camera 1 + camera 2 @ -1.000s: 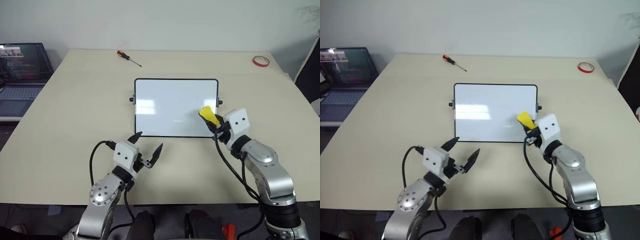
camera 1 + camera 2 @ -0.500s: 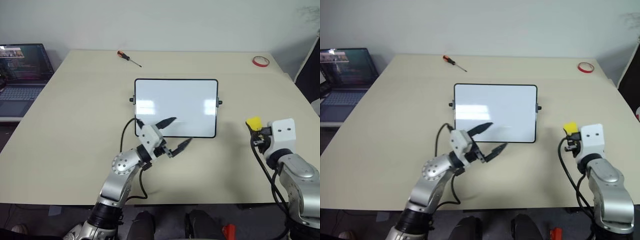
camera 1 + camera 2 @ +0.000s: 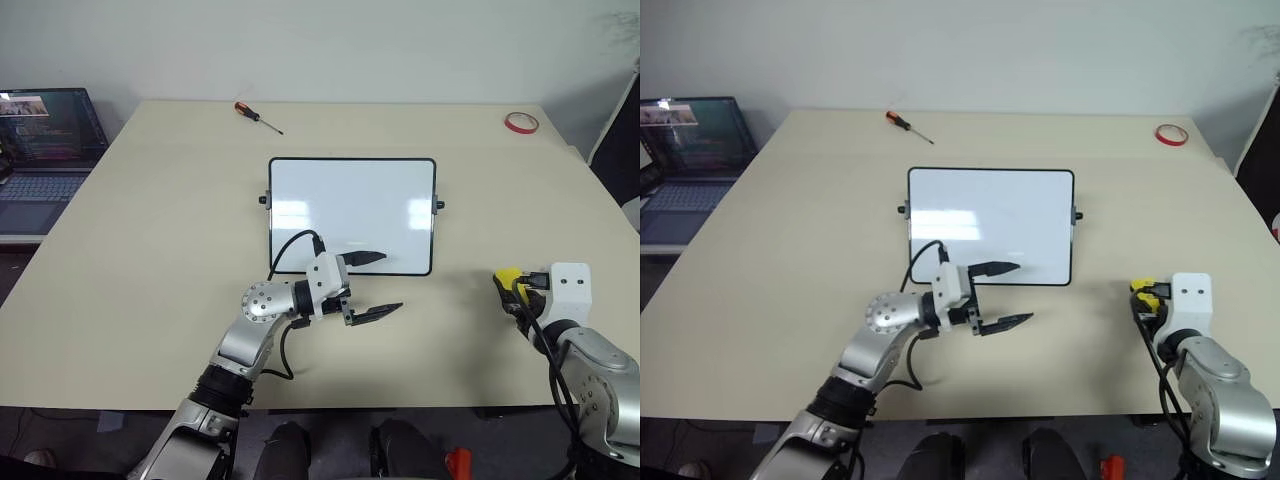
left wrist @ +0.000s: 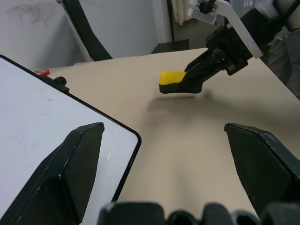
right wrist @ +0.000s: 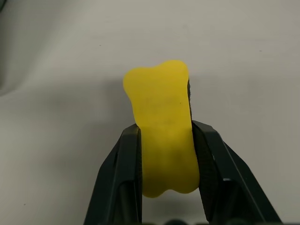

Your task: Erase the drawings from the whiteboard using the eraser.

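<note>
Right pincer (image 5: 166,154) is clamped on the eraser (image 5: 161,126), with 1 finger on each long side, above the surface (image 3: 150,250) at 4 o'clock from the whiteboard (image 3: 350,200), well apart from it. Left pincer (image 3: 375,284) has its fingers spread apart, 1 finger (image 3: 362,258) over the whiteboard's near edge at 6 o'clock, the other over the bare surface.

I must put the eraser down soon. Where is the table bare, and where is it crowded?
Bare: the table left of the whiteboard, and the right side between board and red tape ring. Crowded: the board's near edge, where the left gripper hangs open. The right gripper holds the eraser.
</note>
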Action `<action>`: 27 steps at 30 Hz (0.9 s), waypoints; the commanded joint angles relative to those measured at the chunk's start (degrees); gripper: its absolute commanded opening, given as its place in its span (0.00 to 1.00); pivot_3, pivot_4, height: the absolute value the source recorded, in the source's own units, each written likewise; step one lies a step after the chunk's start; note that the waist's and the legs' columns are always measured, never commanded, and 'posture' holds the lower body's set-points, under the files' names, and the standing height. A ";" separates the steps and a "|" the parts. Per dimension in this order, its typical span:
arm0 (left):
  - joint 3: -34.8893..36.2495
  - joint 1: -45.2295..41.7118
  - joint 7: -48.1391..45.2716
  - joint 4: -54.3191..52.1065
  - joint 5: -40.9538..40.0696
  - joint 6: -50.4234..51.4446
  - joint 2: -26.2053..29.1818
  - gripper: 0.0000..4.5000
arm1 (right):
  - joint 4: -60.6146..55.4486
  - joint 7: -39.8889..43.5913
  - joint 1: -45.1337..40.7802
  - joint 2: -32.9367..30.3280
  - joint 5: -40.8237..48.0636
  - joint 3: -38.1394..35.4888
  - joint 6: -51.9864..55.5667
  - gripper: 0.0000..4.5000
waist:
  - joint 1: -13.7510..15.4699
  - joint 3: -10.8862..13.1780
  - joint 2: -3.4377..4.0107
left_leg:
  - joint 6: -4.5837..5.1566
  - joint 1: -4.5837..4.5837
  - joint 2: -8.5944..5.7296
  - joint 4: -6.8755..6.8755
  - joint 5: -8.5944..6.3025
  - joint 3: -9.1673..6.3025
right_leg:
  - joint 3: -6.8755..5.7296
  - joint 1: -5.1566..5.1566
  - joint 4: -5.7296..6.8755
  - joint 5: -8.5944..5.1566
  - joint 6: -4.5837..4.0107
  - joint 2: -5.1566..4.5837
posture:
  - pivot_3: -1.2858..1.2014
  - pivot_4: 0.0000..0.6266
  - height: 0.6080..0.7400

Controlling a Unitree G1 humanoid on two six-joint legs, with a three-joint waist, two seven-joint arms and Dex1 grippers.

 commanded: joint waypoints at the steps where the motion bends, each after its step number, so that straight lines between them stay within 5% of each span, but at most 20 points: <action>1: -0.07 -0.51 -0.82 -1.49 -0.21 -1.00 0.01 1.00 | 0.22 0.14 -0.78 -0.66 1.18 -0.96 -0.54 0.26 | -0.01 0.00 0.00 | 0.00 0.00 0.00 0.00 0.00 0.00 | 0.00 0.00 0.00 0.00 0.00 0.00 | 0.52 0.24 1.00; 19: 0.44 0.26 0.32 -1.70 1.42 -1.09 0.41 1.00 | 5.52 0.29 -4.47 -1.92 4.92 0.07 1.25 0.26 | 0.00 -0.01 0.02 | 0.00 -0.01 0.01 0.03 0.00 -0.02 | 0.01 0.00 0.02 0.00 0.00 -0.02 | 0.52 0.24 1.00; 27: 0.34 -0.39 0.69 -0.85 1.50 -1.25 0.39 1.00 | 6.49 -0.16 -5.35 -2.43 5.97 -0.46 1.60 0.82 | 0.00 -0.01 0.02 | 0.01 -0.02 0.02 0.03 0.00 -0.02 | 0.01 0.00 0.03 0.00 0.00 -0.02 | 0.52 0.24 1.00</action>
